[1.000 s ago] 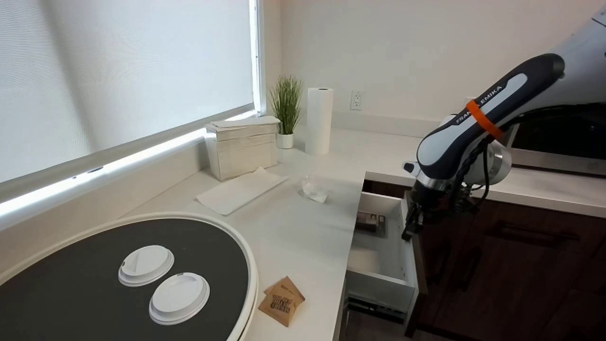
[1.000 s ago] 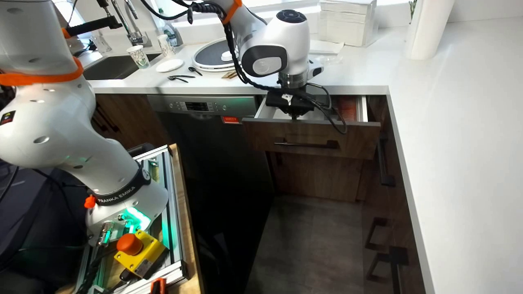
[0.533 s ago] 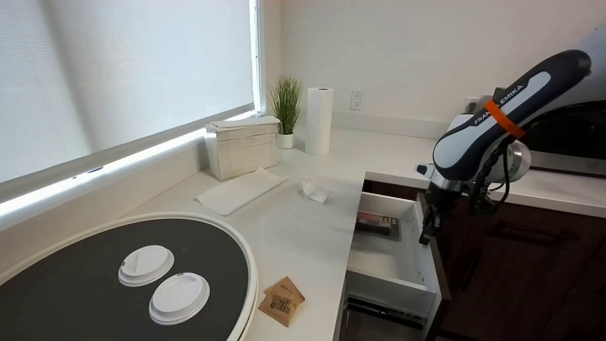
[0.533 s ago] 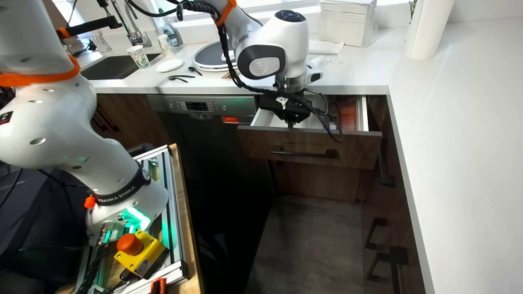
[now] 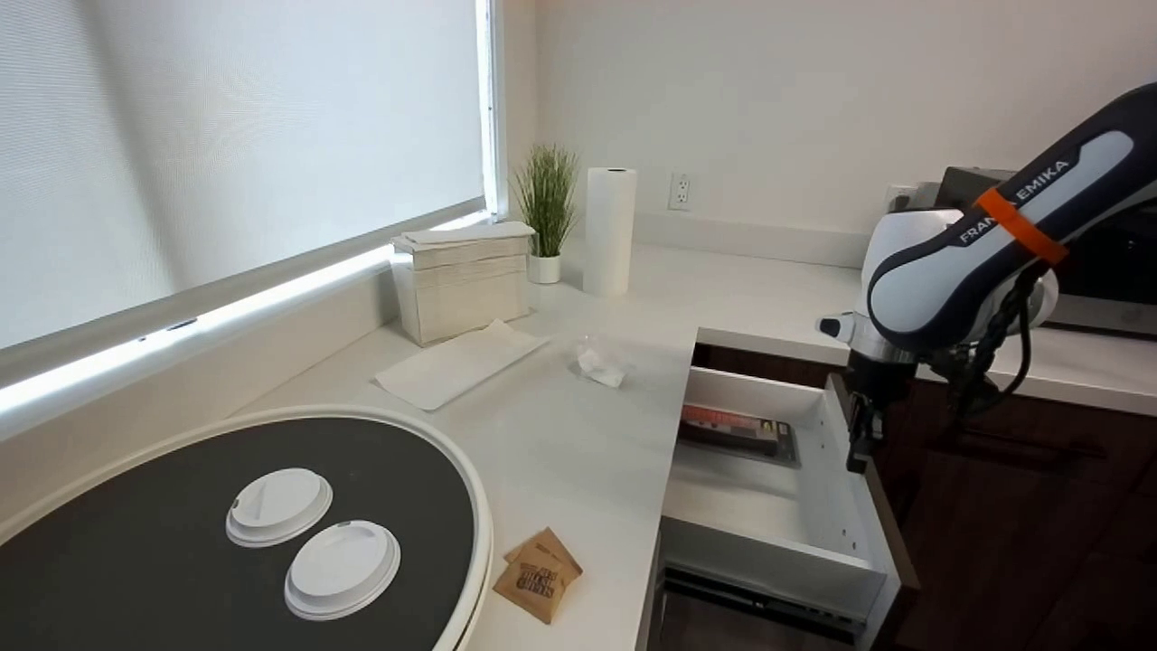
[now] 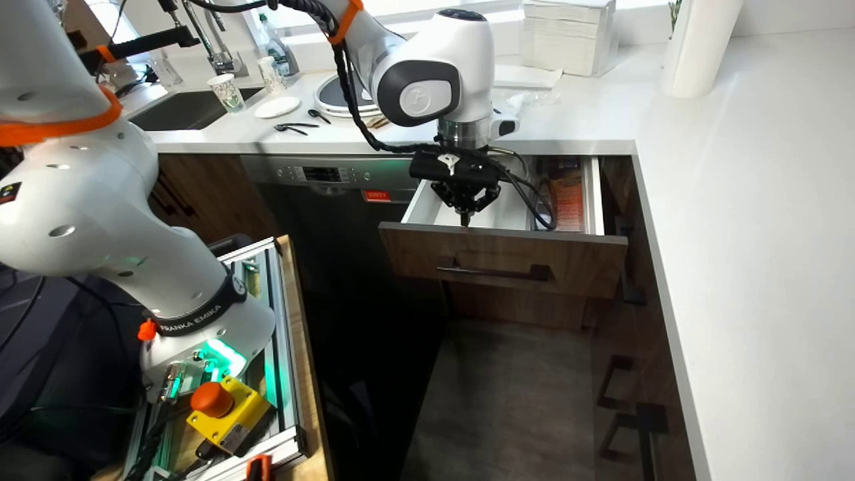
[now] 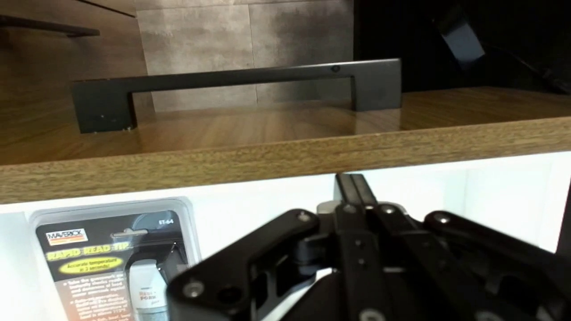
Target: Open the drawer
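Note:
The drawer stands pulled well out under the counter, with a dark brown wood front [image 6: 581, 264] and a whitish inner box [image 5: 768, 561]. In the wrist view its front's top edge [image 7: 267, 160] crosses the picture, with the black bar handle [image 7: 236, 78] on the outer side. My gripper [image 7: 356, 178] is shut with its fingertips together and nothing between them. The tips point down inside the box, against or very close to the front's inner side. The gripper also shows at the front in both exterior views [image 5: 857, 461] [image 6: 465, 219].
A packaged thermometer [image 7: 89, 267] lies in the drawer. The white counter edge [image 6: 561, 147] runs above and behind it. A dishwasher [image 6: 334, 220] stands beside it. A side cabinet with a handle [image 6: 621, 267] is close to the drawer's other end. A paper towel roll [image 5: 610, 231] stands on the counter.
The drawer has slid further out from under the counter. My shut gripper has moved outward together with its front, and more of the package inside shows.

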Robot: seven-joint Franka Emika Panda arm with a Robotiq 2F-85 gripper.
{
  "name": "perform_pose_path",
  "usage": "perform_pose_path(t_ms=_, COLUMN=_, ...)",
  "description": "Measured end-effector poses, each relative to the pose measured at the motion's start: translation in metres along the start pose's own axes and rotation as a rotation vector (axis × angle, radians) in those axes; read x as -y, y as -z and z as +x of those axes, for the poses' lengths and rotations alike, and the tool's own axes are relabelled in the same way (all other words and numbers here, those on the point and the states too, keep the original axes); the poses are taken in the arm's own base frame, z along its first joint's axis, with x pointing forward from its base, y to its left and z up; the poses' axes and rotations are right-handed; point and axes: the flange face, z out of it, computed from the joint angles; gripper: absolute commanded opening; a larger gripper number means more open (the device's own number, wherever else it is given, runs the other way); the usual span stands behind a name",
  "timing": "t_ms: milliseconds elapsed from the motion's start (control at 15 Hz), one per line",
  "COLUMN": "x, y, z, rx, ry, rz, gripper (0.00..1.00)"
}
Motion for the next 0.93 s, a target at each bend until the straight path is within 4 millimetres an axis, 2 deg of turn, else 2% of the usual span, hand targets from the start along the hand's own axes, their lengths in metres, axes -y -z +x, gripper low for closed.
perform_pose_path(t_ms=200, x=0.005, y=0.005, z=-0.011, rx=0.011, ry=0.004, rz=0.01, gripper=0.0)
perform_pose_path(t_ms=333, x=0.009, y=0.017, z=-0.009, rx=-0.057, ry=-0.009, rz=0.028, gripper=0.0)
perform_pose_path(t_ms=533, x=0.017, y=0.063, z=0.004, rx=-0.204, ry=-0.032, rz=0.013, gripper=0.0)
perform_pose_path(t_ms=600, x=0.021, y=0.083, z=0.008, rx=-0.231, ry=-0.026, rz=-0.012, gripper=0.26)
perform_pose_path(t_ms=667, x=0.027, y=0.104, z=0.011, rx=-0.25, ry=-0.019, rz=-0.034, gripper=0.27)
perform_pose_path(t_ms=933, x=0.052, y=0.173, z=0.017, rx=-0.244, ry=0.02, rz=-0.096, gripper=0.55)
